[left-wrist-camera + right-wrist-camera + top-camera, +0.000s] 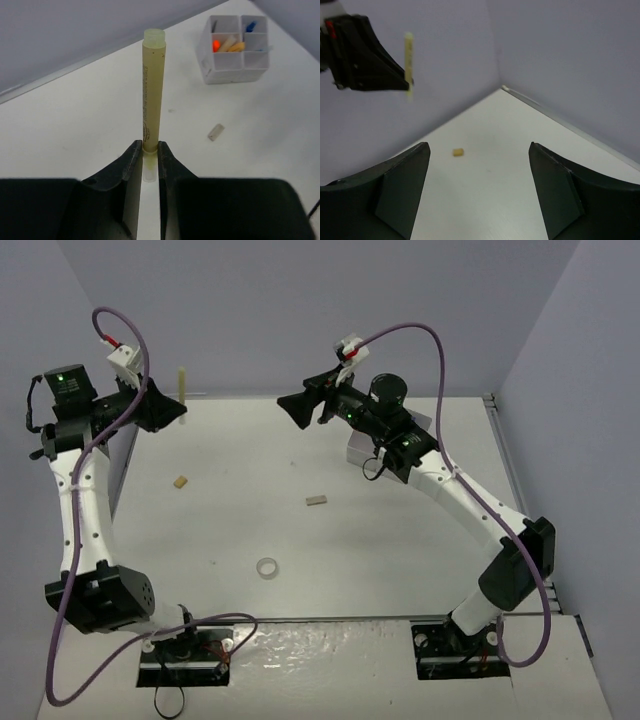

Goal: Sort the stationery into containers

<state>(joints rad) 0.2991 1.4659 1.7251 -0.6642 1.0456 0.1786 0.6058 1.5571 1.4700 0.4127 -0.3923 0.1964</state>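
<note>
My left gripper (172, 408) (150, 149) is shut on the lower end of a long pale yellow bar (182, 385) (152, 90), held upright well above the table's far left. My right gripper (290, 406) (479, 150) is wide open and empty, raised over the far middle of the table. The white six-compartment tray (357, 448) (230, 75) lies mostly hidden under the right arm; it holds an orange-capped marker (216, 45) and a blue-capped item (250, 25). The left gripper with the bar (408, 60) also shows in the right wrist view.
A small tan block (180, 481) (458, 152) lies at the left of the table. A small grey block (316, 501) (216, 132) lies near the middle. A clear tape ring (266, 567) lies nearer the front. Purple walls close in the back and sides.
</note>
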